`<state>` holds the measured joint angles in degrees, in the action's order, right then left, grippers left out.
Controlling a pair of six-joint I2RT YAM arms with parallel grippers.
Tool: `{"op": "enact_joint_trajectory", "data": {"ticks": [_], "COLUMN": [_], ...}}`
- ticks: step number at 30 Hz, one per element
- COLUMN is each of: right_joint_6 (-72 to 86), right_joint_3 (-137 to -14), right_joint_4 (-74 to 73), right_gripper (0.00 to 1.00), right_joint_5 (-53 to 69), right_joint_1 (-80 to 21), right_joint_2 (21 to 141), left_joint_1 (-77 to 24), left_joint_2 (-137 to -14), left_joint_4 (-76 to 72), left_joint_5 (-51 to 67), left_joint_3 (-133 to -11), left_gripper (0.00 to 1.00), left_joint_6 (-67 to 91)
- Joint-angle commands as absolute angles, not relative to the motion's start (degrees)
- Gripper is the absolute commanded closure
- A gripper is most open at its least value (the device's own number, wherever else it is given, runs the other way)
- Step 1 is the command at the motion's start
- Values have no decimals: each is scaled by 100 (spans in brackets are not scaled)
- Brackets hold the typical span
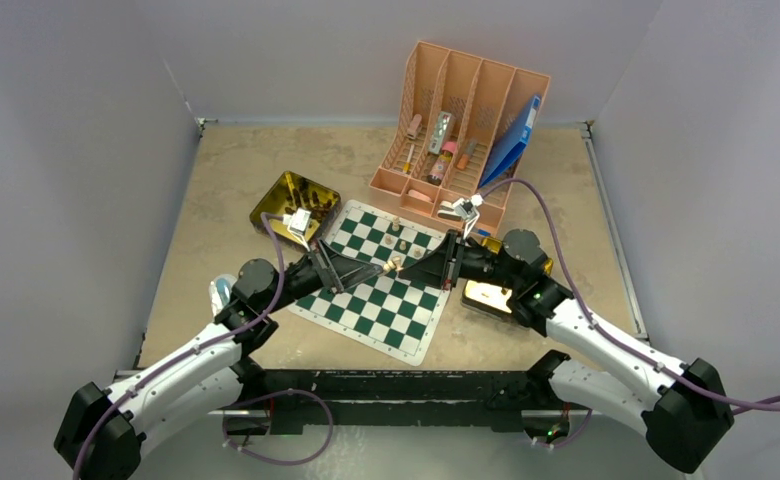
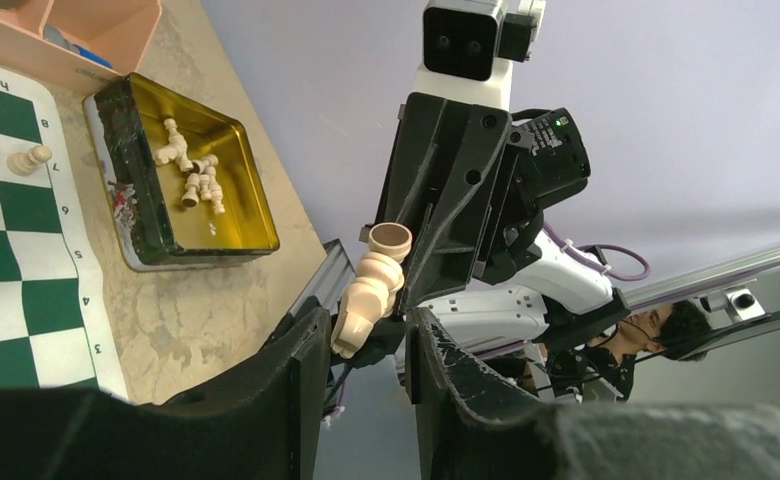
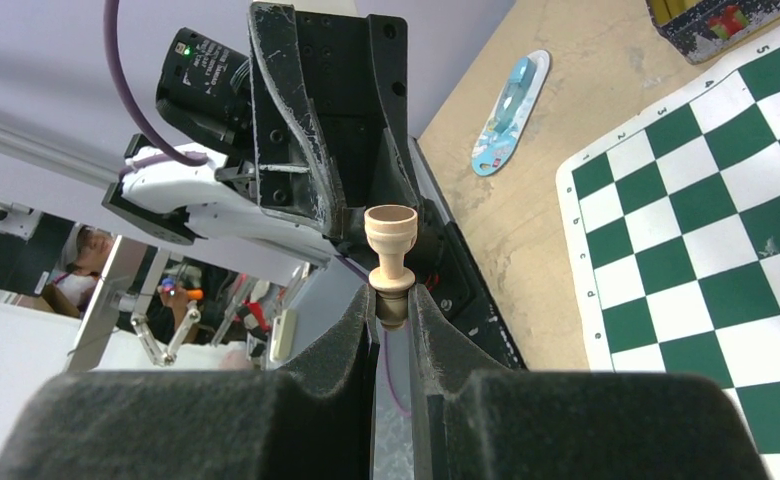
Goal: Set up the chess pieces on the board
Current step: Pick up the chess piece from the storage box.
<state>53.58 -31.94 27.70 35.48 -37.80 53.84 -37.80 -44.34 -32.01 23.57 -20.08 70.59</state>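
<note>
"What's at the left tool [image 2: 366,325]?"
"A pale piece [image 2: 368,290], tilted, cupped end uppermost. The jaws stand apart on either side of it, and the right tool [image 2: 371,345] is close behind."
"And on the tabletop [image 2: 196,320]?"
"A gold tin [image 2: 126,215] of loose pieces [image 2: 194,172], just beside the board [image 2: 6,255]."

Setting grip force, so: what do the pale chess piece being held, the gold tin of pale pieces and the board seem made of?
Pale chess piece: probably bare turned wood; matte tan, lathe-like rings.
Gold tin: thin sheet metal; glossy reflective inside, printed outer wall.
Board: thin flexible mat, perhaps vinyl; matte print, almost no edge thickness.
</note>
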Motion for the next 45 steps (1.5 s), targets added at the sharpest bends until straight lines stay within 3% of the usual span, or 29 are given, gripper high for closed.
{"op": "enact_joint_trajectory", "data": {"ticks": [1, 19, 23, 29, 32, 38, 45], "right_joint_6": [5566, 6071, 6085, 6086, 5713, 4566, 3557], "right_joint_3": [-3134, -2817, -2837, -2790, -2854, -3354, -3570], "right_joint_4": [3242, 3738, 3710, 3710, 3364, 1873, 853], "right_gripper": [100, 100, 100, 100, 100, 100, 100], "right_joint_5": [3561, 3375, 3415, 3332, 3288, 2660, 1803], "right_joint_1": [-3767, -3768, -3763, -3770, -3766, -3770, -3771], "right_joint_2": [5251, 5227, 5281, 5288, 5274, 4996, 4568], "left_joint_1": [-3788, -3788, -3788, -3789, -3790, -3788, -3788], "left_joint_2": [-4365, -4711, -4758, -4528, -4256, -4020, -4871], "left_joint_4": [-3581, -3840, -3695, -3389, -2495, 1096, 3635], "left_joint_5": [2402, 2778, 2883, 2731, 2566, 1679, 848], "left_joint_3": [-1992, -2036, -2151, -2112, -2338, -3663, -5339], "left_gripper": [68, 73, 80, 100, 100, 100, 100], "left_joint_6": [6821, 6211, 5957, 5824, 5619, 4257, 2925]}}
